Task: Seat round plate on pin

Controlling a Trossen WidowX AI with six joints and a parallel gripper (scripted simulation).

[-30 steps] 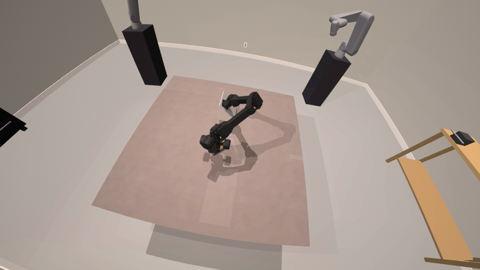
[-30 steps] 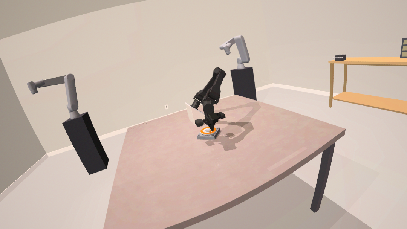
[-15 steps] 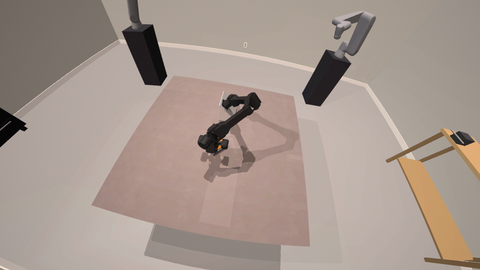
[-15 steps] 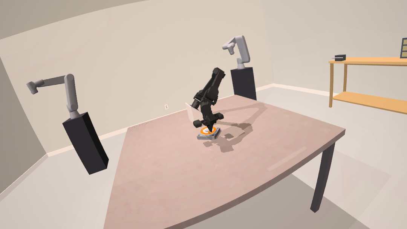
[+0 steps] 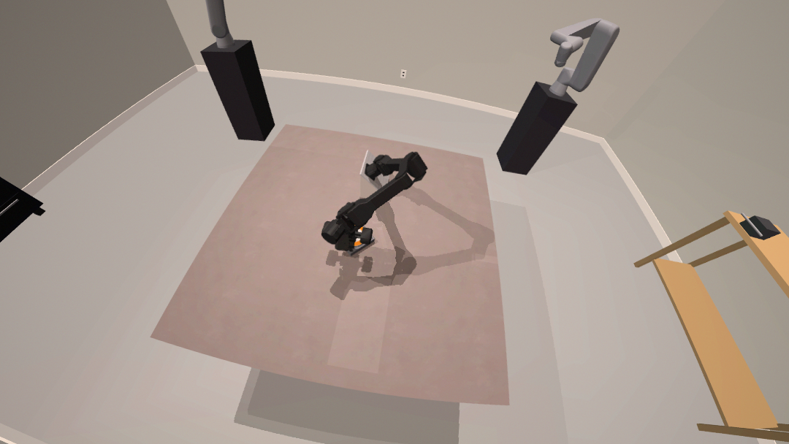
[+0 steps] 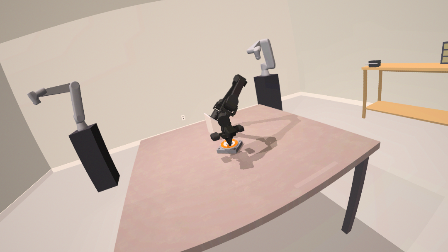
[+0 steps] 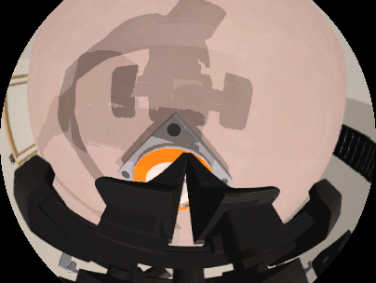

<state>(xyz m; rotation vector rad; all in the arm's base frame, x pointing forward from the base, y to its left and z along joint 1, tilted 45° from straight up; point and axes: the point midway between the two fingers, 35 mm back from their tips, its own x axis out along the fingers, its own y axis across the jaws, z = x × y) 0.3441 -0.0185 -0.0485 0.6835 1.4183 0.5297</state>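
Gripper (image 6: 231, 144) pointing down with fingers pressed together on nothing, tips resting at the orange plate (image 6: 224, 144), plate sitting on grey base (image 6: 223, 151), table (image 6: 194, 187) underneath.

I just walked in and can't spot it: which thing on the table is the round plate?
Find the pink table and the black arm at its middle. Under its shut pincer sits a grey square base; the plate is the orange disc on it, the only bright thing there.
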